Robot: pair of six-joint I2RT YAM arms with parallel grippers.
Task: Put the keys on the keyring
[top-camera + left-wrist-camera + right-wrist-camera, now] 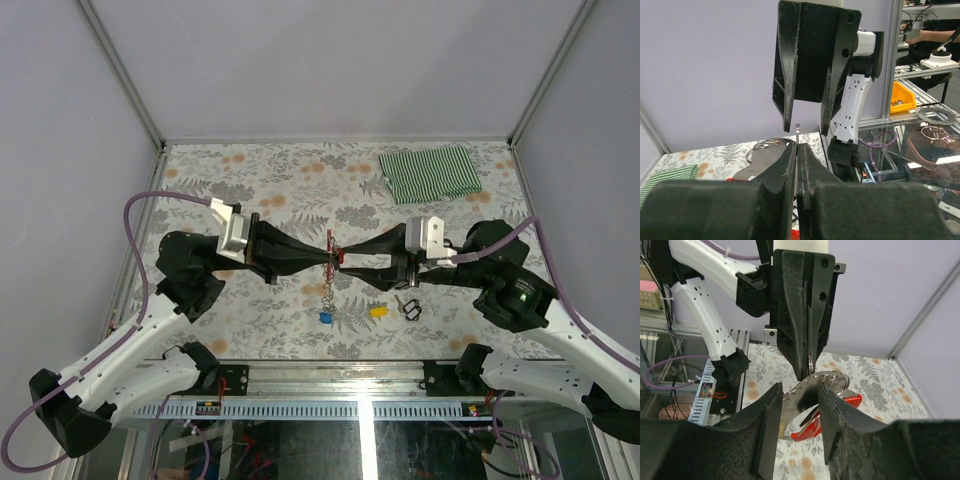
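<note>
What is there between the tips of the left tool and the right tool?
The keyring, held by the left tool; its red clip shows there in the top external view, and closer in the right wrist view.

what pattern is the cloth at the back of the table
The cloth is green-and-white striped, clearest in the top view.

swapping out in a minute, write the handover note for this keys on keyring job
Left gripper: shut, pinching a thin metal ring of the red curved clip and silver chain keyring.
Right gripper: open, jaws either side of the keyring.
Blue-headed metal key at the chain's lower end; attached or not, cannot tell. Yellow-headed metal key loose on the floral table.
Done: keyring held. Left: thread the keys.
</note>
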